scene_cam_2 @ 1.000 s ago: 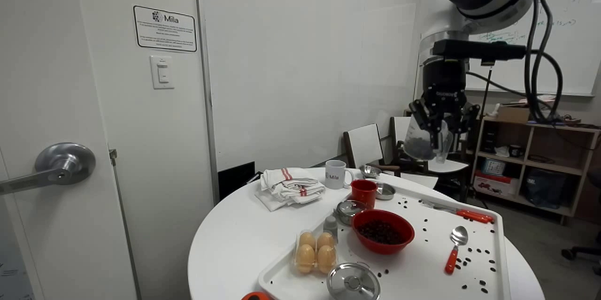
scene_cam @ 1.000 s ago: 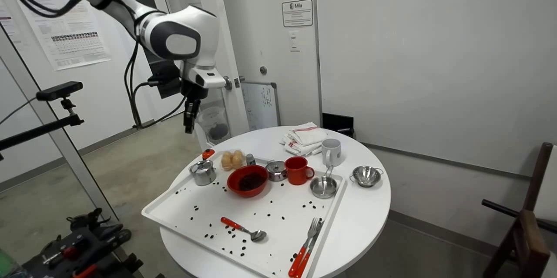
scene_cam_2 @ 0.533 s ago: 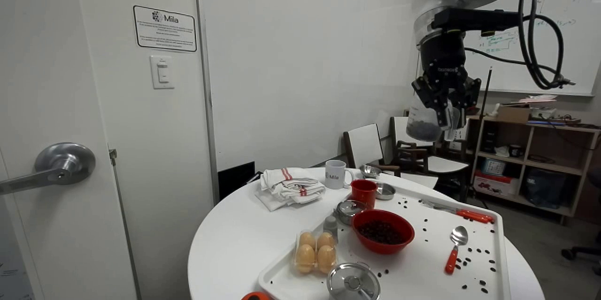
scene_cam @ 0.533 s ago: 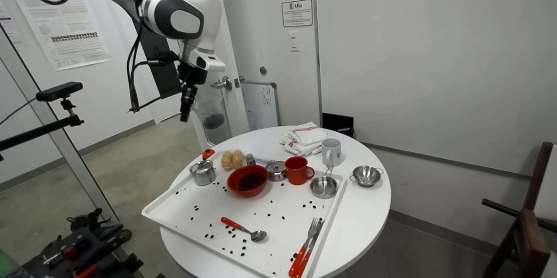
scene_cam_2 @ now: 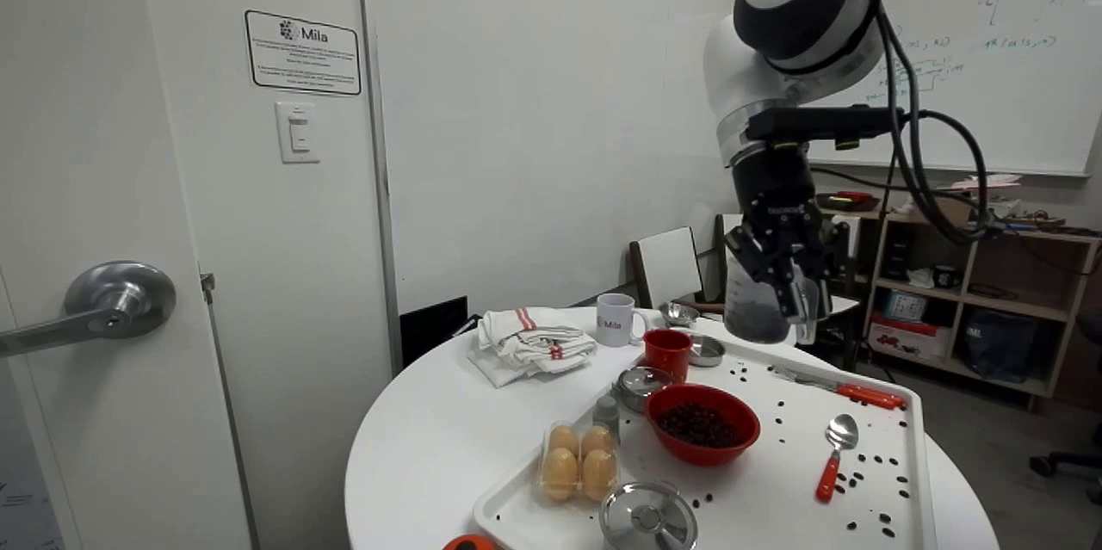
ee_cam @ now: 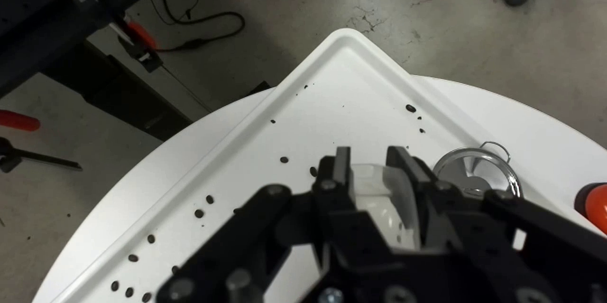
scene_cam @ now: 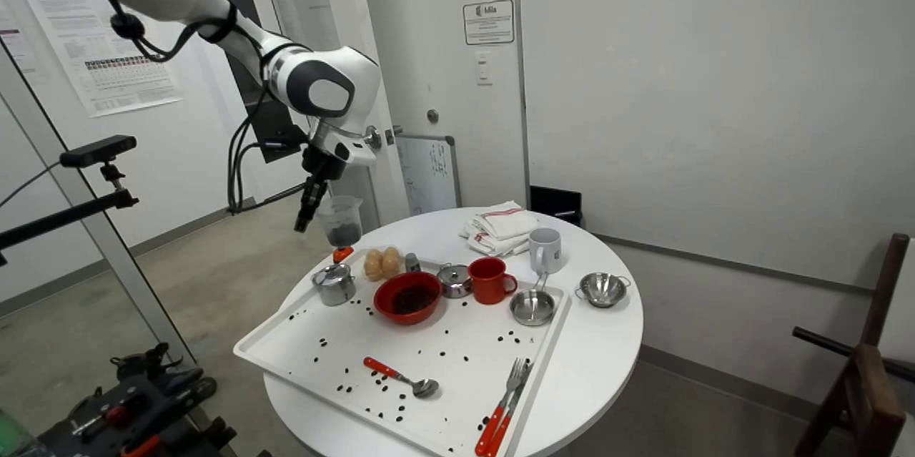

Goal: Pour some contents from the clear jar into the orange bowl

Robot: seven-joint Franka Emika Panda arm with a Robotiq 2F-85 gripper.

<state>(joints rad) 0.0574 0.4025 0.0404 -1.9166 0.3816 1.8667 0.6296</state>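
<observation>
We see a round white surface (scene_cam_2: 430,464) with grey floor (ee_cam: 412,51) around it. Behind stands a pale wall (scene_cam_2: 534,128). In an exterior view we find a white door (scene_cam_2: 77,145) with a silver handle (scene_cam_2: 120,296), chairs (scene_cam_2: 671,268), a wooden shelf (scene_cam_2: 1020,270) and a whiteboard (scene_cam_2: 1024,111) with writing.

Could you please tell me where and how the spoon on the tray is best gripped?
Probably by the middle of its red handle, from above once the jaws are free, closing across its width: the spoon lies on the tray and the handle is long and slim.
</observation>
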